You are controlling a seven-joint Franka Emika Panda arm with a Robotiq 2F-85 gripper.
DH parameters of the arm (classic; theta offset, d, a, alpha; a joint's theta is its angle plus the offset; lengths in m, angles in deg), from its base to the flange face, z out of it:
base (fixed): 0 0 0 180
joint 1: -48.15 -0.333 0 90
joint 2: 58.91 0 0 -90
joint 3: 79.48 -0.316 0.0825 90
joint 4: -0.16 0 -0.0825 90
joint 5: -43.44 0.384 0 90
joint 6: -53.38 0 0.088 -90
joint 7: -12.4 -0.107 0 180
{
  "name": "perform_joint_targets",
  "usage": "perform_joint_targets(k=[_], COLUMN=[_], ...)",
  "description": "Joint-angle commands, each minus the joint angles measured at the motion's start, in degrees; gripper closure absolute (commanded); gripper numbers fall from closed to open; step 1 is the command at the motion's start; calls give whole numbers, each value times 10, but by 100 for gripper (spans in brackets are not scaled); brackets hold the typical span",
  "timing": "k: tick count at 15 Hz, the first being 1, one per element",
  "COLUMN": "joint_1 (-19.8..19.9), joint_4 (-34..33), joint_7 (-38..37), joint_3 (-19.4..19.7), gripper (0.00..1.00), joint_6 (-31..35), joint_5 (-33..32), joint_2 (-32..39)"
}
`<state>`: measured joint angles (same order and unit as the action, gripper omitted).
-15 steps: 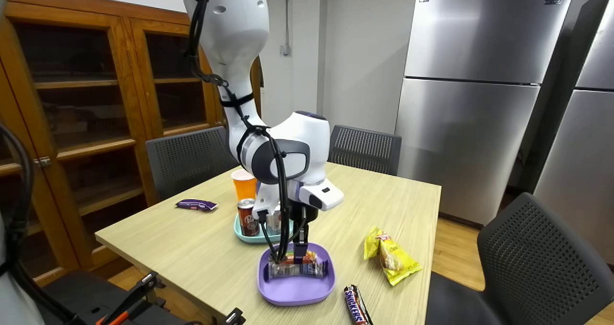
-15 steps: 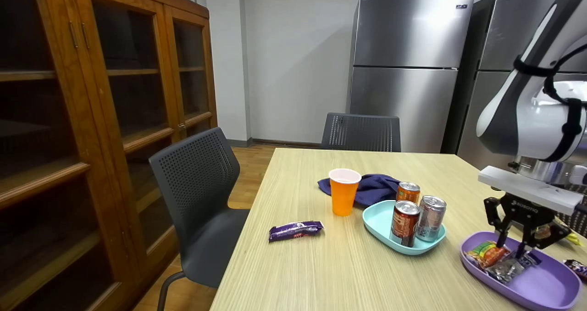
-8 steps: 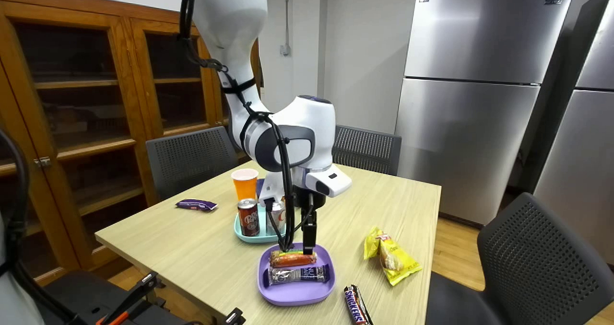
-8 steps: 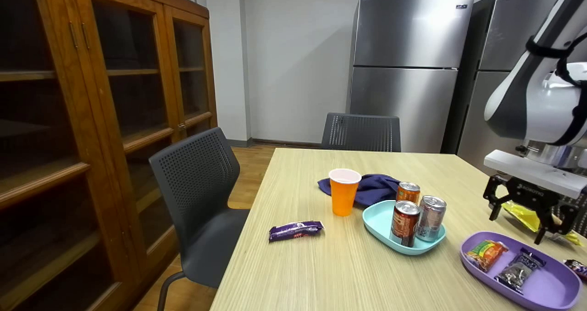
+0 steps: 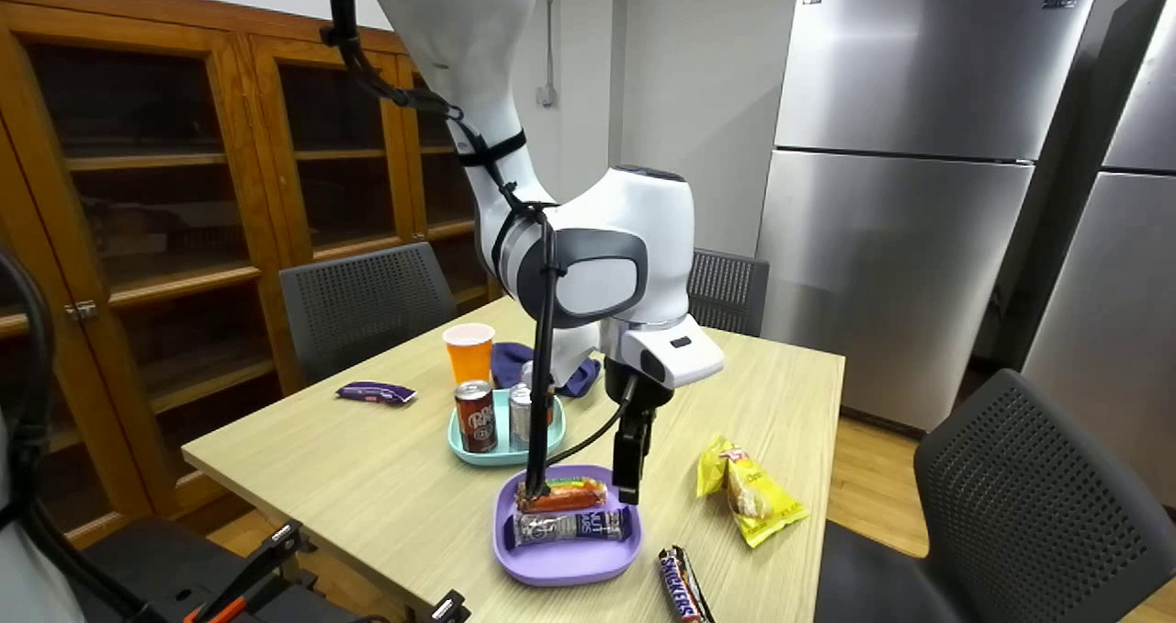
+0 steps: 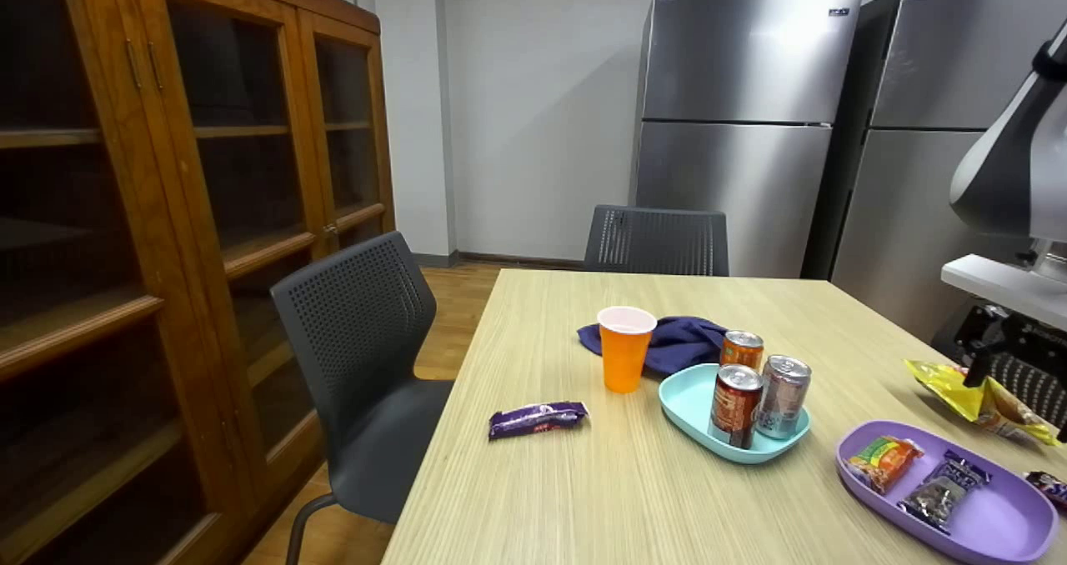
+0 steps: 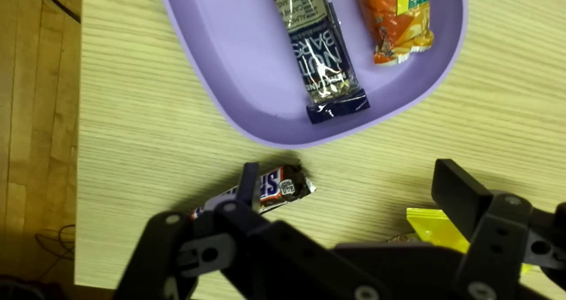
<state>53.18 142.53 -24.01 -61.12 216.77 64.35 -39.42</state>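
Observation:
My gripper stands open, its fingers wide apart with nothing between them. In an exterior view it hangs in the air beside the right rim of the purple tray. A dark-wrapped nut bar lies flat in that tray, next to an orange-red snack packet. Below the left finger in the wrist view is a Snickers bar, partly covered by it. A yellow snack bag shows by the right finger, mostly hidden there; an exterior view has the whole bag on the table.
A turquoise tray holds three cans behind the purple tray. Around it are an orange cup, a dark blue cloth and a purple-wrapped bar. Chairs stand at the table's sides, one close to the yellow bag.
The gripper was down at the nut bar in the purple tray. Its fingers have spread, and it has risen and moved sideways toward the yellow bag. The nut bar stays in the tray.

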Motion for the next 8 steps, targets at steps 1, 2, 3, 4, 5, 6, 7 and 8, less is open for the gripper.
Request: perform_joint_targets(k=[1,2,3,4,5,6,7,8], joint_1=[12,15,16,16,16,16,16,16], joint_4=[-1,-3,-3,-3,-3,-3,-2,-2], joint_7=[-5,-4,-4,-4,-4,-4,-4,-4], joint_3=[-6,-5,-5,-5,-5,-5,-5,-5], gripper=[0,0,0,0,0,0,0,0], joint_6=[0,-1,-2,-2,-2,-2,-2,-2], joint_5=[-6,-6,-6,-6,-6,-6,-6,-6], joint_2=[0,0,0,0,-1,-1,-1,-1])
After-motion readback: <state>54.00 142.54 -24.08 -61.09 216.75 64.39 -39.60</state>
